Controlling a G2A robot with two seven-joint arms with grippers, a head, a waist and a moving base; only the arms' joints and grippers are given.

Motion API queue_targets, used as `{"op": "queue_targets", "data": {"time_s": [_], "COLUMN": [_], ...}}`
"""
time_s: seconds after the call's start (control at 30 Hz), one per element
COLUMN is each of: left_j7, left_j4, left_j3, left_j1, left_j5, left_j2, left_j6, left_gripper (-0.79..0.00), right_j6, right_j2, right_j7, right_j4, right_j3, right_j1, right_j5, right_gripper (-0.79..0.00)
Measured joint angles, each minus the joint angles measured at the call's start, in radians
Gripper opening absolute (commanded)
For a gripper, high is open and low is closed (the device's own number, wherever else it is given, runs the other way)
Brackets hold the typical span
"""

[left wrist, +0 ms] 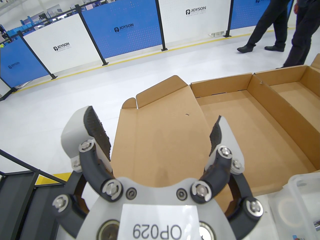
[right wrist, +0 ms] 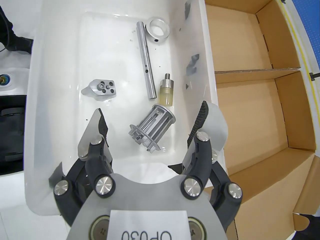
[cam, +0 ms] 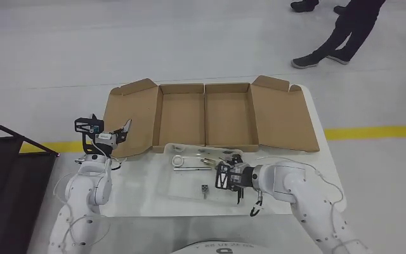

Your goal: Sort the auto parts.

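Right gripper (right wrist: 152, 112): in the lower middle of the top view, above the clear tray (right wrist: 62, 51). The jaws are spread wide, holding nothing, and I see no contact.
Slotted hub (right wrist: 152, 131): lies on its side in the tray, right between the spread fingers.
Step in hand: I judge it is the pick of the hub. Come down straight, let the pads close across the ribbed body and not on the flange, and keep the fingers off the tray wall.
Neighbours: a stud (right wrist: 166, 89) lies just beside the hub, so do not push it. Past the stud are the rod (right wrist: 145, 61) and the ring (right wrist: 158, 28); the small block (right wrist: 101, 89) lies apart.
Cardboard box (cam: 206, 117): in the middle of the top view, beyond the tray, with two compartments.
Left gripper (left wrist: 153, 118): at the left of the top view, over the box flap. Its jaws are wide apart and hold nothing.
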Motion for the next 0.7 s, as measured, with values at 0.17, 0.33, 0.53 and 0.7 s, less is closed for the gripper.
{"op": "queue_targets", "data": {"time_s": [0.17,0.33,0.53,0.7], "left_j7": [0.000,0.000,0.000,0.000], "left_j4": [0.000,0.000,0.000,0.000], "left_j3": [0.000,0.000,0.000,0.000], "left_j1": [0.000,0.000,0.000,0.000], "left_j5": [0.000,0.000,0.000,0.000], "left_j2": [0.000,0.000,0.000,0.000], "left_j6": [0.000,0.000,0.000,0.000], "left_gripper": [0.000,0.000,0.000,0.000], "right_j6": [0.056,0.095,0.115,0.125], "right_j2": [-0.006,-0.008,-0.011,-0.017], "right_j7": [0.048,0.065,0.115,0.161], "right_j4": [0.031,0.058,0.084,0.114], "right_j3": [-0.048,-0.075,-0.097,-0.127], "right_j1": [0.028,0.044,0.065,0.094], "right_j5": [-0.029,-0.045,-0.027,-0.005], "right_gripper": [-0.148,-0.151,-0.194,-0.394]}}
